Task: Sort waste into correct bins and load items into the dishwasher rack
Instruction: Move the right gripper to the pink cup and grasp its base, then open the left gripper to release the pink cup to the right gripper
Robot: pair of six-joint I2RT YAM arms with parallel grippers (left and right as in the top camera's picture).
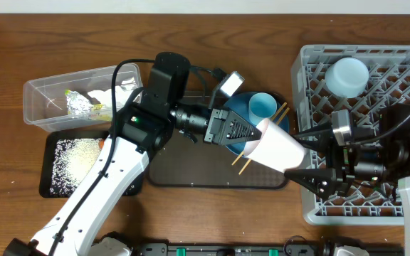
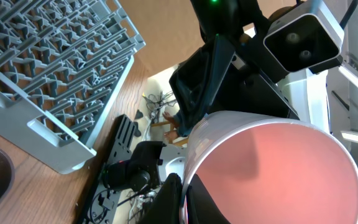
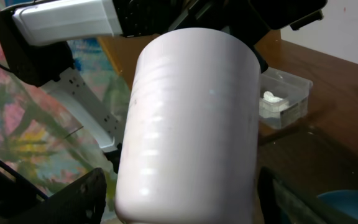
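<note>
**A:** Why is the pink cup (image 1: 280, 149) lying on its side in the air and not standing on the table (image 1: 6, 43)?

**B:** It looks like a hand-over. The left arm (image 1: 119, 163) reaches right across the brown tray (image 1: 191, 174), and the left jaws are pinched shut on the cup's rim. That leaves the bottom end free, pointing at the right arm (image 1: 404, 160).

**A:** And the right jaws?

**B:** They are spread wide, one on each side of the cup's base. The right wrist view shows a thin dark gap beside it, so I'd say they aren't gripping yet.

**A:** Why pass it at all?

**B:** The rack (image 1: 404, 64) sits on the right, probably easier for that arm to reach. The bowl (image 1: 349, 75) is already in it, towards the far side.

**A:** What remains?

**B:** The blue plate (image 1: 237, 107) is on the brown tray, with the light blue cup (image 1: 262, 105) and chopsticks (image 1: 282, 112) on it. The waste looks sorted: foil (image 1: 77, 105) and tissue (image 1: 109, 94) are in the clear tub (image 1: 41, 89), and rice (image 1: 77, 158) is in the black tray (image 1: 50, 186), both at the left.
</note>
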